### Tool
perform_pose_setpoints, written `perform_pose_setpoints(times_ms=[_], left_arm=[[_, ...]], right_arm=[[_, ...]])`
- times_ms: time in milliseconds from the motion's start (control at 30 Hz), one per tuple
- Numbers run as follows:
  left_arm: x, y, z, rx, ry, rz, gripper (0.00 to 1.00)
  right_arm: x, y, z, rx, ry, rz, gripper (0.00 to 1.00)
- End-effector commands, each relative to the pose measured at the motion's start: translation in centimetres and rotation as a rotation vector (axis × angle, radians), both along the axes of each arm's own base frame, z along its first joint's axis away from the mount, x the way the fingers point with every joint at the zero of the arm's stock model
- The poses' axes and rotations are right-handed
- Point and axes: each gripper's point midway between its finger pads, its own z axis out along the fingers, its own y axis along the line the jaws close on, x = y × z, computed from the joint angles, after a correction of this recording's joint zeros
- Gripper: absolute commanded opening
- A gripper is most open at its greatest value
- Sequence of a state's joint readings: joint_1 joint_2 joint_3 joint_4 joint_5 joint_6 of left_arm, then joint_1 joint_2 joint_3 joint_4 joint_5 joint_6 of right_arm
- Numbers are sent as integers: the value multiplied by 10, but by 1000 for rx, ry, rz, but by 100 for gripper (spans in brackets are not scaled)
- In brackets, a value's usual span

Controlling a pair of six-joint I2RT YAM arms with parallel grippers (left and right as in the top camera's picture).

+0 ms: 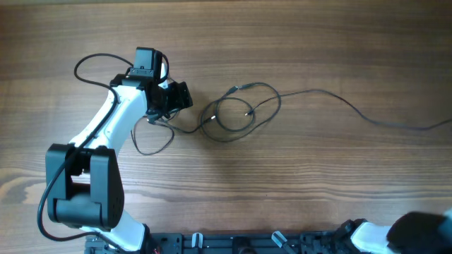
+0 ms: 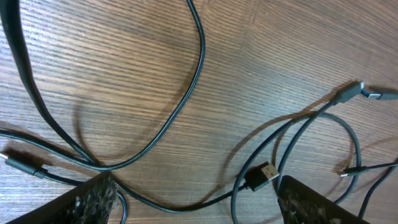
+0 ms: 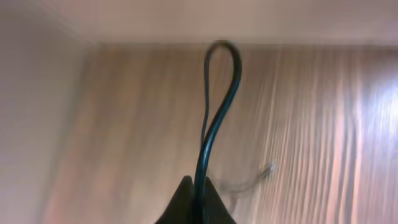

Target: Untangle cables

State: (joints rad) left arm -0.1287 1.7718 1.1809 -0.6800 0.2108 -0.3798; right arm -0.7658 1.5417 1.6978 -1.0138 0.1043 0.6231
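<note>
Several thin black cables [image 1: 233,113] lie in loose overlapping loops at the table's middle. One strand [image 1: 367,116] runs off to the right edge. More loops [image 1: 88,63] lie by the left arm and below it [image 1: 152,144]. My left gripper [image 1: 180,99] is low over the left end of the tangle. In the left wrist view it is open [image 2: 194,186], with a cable strand [image 2: 186,205] lying on the wood between its fingers and a USB plug [image 2: 264,176] beside the right finger. My right gripper [image 3: 198,196] is shut on a thin dark cable loop [image 3: 221,93] that rises above it.
The wooden table [image 1: 318,183] fills the overhead view. The left arm's white body [image 1: 106,134] stretches from the front left. The right arm's base [image 1: 417,233] shows at the front right corner. A pale wall [image 3: 37,93] stands left in the right wrist view.
</note>
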Motion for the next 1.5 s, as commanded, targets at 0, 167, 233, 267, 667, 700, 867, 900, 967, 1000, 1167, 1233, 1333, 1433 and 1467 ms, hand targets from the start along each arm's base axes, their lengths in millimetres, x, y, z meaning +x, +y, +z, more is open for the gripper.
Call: perform_pose_setpoints(times_ms=[0, 167, 233, 267, 667, 700, 867, 900, 967, 1000, 1167, 1233, 1333, 1433, 1467], left_arm=[[-4, -2, 2, -14, 7, -8, 85], [-7, -1, 1, -12, 19, -8, 85], [-6, -1, 1, -12, 18, -8, 85], [-7, -1, 1, -12, 19, -8, 85], [-6, -1, 1, -12, 18, -8, 85], [-6, -1, 1, -12, 18, -8, 85], [-7, -1, 1, -12, 19, -8, 85], [-7, -1, 1, -12, 19, -8, 85], [-7, -1, 1, -12, 19, -8, 85], [-7, -1, 1, -12, 19, -8, 85], [-7, -1, 1, -12, 19, -8, 85], [-7, -1, 1, -12, 19, -8, 85], [-7, -1, 1, -12, 19, -8, 85], [-7, -1, 1, -12, 19, -8, 85], [-7, -1, 1, -12, 19, -8, 85]], right_arm=[[43, 48, -56, 196, 81, 383, 5], [57, 82, -101, 284, 225, 609, 18], [58, 93, -108, 323, 244, 631, 54], [61, 101, -109, 334, 238, 672, 68], [110, 247, -104, 335, 231, 1139, 82], [112, 260, -104, 329, 234, 1172, 82], [131, 348, -107, 291, 205, 1310, 83], [133, 361, -113, 290, 206, 1314, 82], [130, 384, -129, 316, 207, 1316, 83], [128, 393, -138, 337, 208, 1304, 82], [116, 428, -189, 413, 200, 1253, 74], [109, 439, -211, 452, 189, 1213, 68], [99, 453, -235, 496, 163, 1168, 64], [94, 458, -256, 494, 132, 1096, 64], [93, 456, -263, 484, 124, 1049, 64]])
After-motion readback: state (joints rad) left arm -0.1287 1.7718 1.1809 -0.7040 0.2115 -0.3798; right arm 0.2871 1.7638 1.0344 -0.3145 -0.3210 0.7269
